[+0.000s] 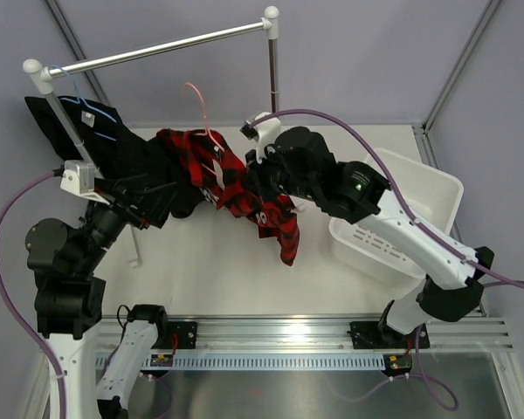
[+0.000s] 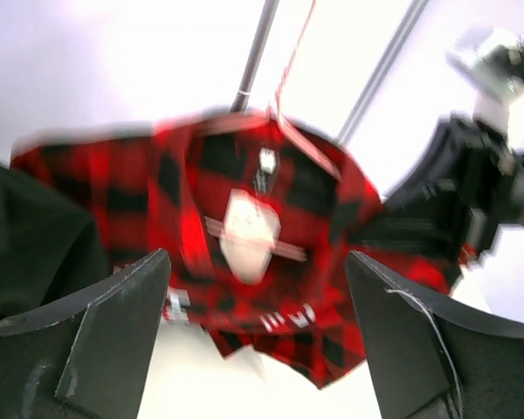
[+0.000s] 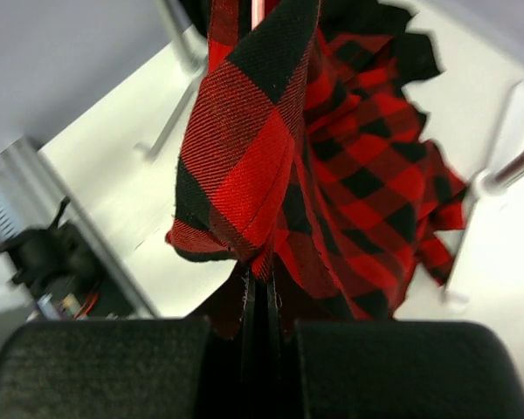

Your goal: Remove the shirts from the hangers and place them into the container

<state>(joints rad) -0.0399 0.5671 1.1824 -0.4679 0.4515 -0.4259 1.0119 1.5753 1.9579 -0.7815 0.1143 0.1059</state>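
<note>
The red-and-black plaid shirt (image 1: 236,188) hangs on the pink hanger (image 1: 203,109), which is off the rail, with one end drooping toward the table. My right gripper (image 3: 260,288) is shut on a fold at this shirt's shoulder (image 3: 262,157); in the top view the gripper (image 1: 260,182) sits at the shirt's right side. My left gripper (image 2: 258,305) is open and faces the plaid shirt (image 2: 244,253) and its white label, with nothing between its fingers (image 2: 113,340). The black shirt (image 1: 87,144) hangs on the blue hanger (image 1: 79,105) at the left. The white container (image 1: 437,188) stands at the right.
The silver rail (image 1: 157,45) crosses the back on two white-capped posts; its right post (image 1: 272,70) stands just behind my right arm. The right arm's forearm (image 1: 402,227) lies over the container's near wall. The aluminium base rail (image 1: 288,336) runs along the near edge.
</note>
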